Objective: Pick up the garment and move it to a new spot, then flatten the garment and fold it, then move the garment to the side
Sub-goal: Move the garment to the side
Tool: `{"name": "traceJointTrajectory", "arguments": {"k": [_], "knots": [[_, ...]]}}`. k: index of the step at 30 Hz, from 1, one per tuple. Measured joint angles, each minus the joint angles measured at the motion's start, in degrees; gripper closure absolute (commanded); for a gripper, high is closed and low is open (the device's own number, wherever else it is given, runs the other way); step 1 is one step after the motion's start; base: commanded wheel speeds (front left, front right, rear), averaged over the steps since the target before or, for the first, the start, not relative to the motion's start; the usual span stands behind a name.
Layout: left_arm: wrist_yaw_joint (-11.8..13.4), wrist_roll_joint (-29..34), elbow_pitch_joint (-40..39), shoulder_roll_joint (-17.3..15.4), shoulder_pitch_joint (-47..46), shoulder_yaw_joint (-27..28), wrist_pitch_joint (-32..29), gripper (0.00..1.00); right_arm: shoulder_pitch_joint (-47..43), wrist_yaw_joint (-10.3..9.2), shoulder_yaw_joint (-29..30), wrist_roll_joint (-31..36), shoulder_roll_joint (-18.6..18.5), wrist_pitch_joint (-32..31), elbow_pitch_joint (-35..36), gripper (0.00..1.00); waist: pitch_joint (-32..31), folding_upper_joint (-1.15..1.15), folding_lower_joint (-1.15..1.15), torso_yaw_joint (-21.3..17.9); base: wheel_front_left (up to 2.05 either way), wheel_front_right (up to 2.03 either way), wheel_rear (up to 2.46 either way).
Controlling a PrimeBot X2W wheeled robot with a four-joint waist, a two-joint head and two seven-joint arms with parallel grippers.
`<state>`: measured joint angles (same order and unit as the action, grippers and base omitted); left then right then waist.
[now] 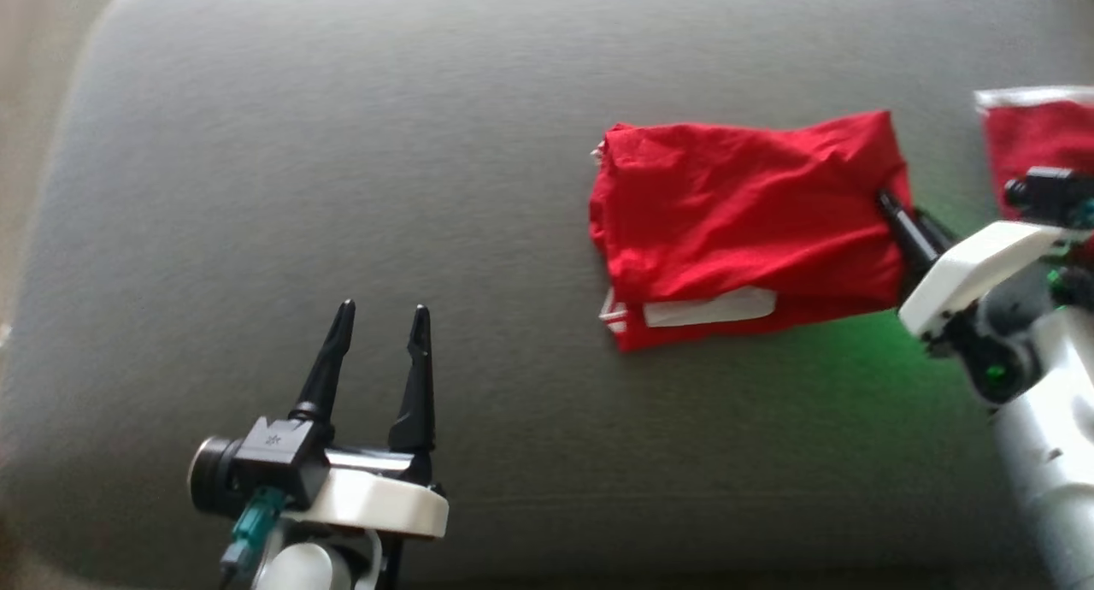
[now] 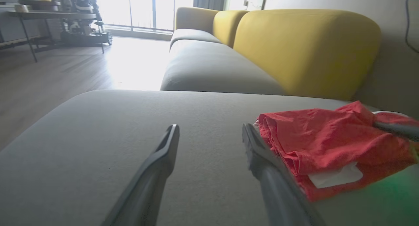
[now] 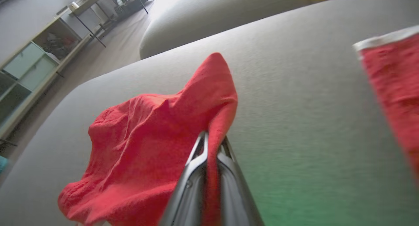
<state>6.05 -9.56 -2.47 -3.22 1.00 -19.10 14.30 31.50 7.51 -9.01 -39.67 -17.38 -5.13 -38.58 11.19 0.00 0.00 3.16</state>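
1. Lower left of the head view: the left gripper [image 1: 382, 309] hovers over the grey cushion [image 1: 342, 145], fingers spread and empty, probably kept clear of the work.
2. Middle right: the folded red garment [image 1: 735, 222] lies on the cushion. The right gripper [image 1: 886, 200] is pinched onto its right edge, seemingly to drag it aside.
3. A white label [image 1: 709, 308] shows at its lower edge, with no readable writing.
4. Upper right: another red piece [image 1: 1034, 137] lies apart.
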Motion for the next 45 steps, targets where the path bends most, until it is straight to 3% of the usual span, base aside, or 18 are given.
{"name": "traceJointTrajectory", "arguments": {"k": [9, 15, 22, 30, 32, 34, 35, 41, 45], "knots": [[-2.1, 2.1, 0.4, 0.0, -0.5, 1.2, 0.0, 0.00, 7.9, 0.00, 0.9, 4.7, -5.4, -3.5, 3.2, 1.00, 1.7, 0.00, 0.00, -10.0, 0.00, 0.00, 0.00], [-3.1, 3.3, 0.7, 0.0, -2.7, 1.4, 0.0, 0.00, 11.1, 0.00, 3.3, 6.9, -7.4, -3.5, 2.1, 1.00, 3.8, 0.00, 0.00, -13.4, 0.00, 0.00, 0.00], [-4.2, 4.5, 1.0, 0.0, -4.1, 1.6, 0.0, 0.00, 16.5, 0.00, 3.9, 10.3, -8.3, -2.8, -0.9, 1.00, 7.3, 0.00, 0.01, -15.2, 0.00, 0.00, 0.00], [-5.0, 4.5, 1.3, 0.0, -6.4, 1.6, 0.0, 0.00, 19.6, 0.00, 5.4, 14.0, -10.3, -1.4, -6.0, 0.98, 9.0, 0.00, 0.01, -13.8, 0.00, 0.00, 0.00], [-5.0, 4.5, 1.3, 0.0, -6.3, 1.6, 0.0, 0.00, 20.0, 0.00, 6.4, 14.5, -10.3, -1.3, -7.5, 0.57, 9.0, 0.00, 0.01, -13.3, 0.00, 0.00, 0.00], [-5.0, 4.4, 1.5, 0.0, -6.3, 1.6, 0.0, 0.00, 20.3, 0.00, 7.4, 15.8, -10.3, -0.5, -9.3, 0.04, 8.8, 0.00, 0.00, -12.9, 0.00, 0.00, 0.00], [-5.0, 4.3, 1.6, 0.0, -6.3, 1.5, 0.1, 0.00, 20.6, 0.00, 8.4, 16.6, -10.3, 0.2, -10.4, 0.00, 8.6, 0.00, 0.00, -12.7, 0.00, 0.00, 0.00], [-3.6, 1.9, 2.7, 0.0, -6.1, 1.4, 0.4, 0.00, 20.7, 0.00, 13.2, 25.0, -9.6, 7.6, -13.7, 0.00, 5.8, 0.00, 0.00, -11.4, 0.00, 0.00, 0.00], [-1.8, -0.8, 3.3, 0.0, -4.8, 1.5, 0.4, 0.00, 17.8, 0.00, 12.1, 26.7, -4.9, 11.2, -11.2, 0.00, 2.7, 0.00, 0.00, -10.5, 0.00, 0.00, 0.00]]}}
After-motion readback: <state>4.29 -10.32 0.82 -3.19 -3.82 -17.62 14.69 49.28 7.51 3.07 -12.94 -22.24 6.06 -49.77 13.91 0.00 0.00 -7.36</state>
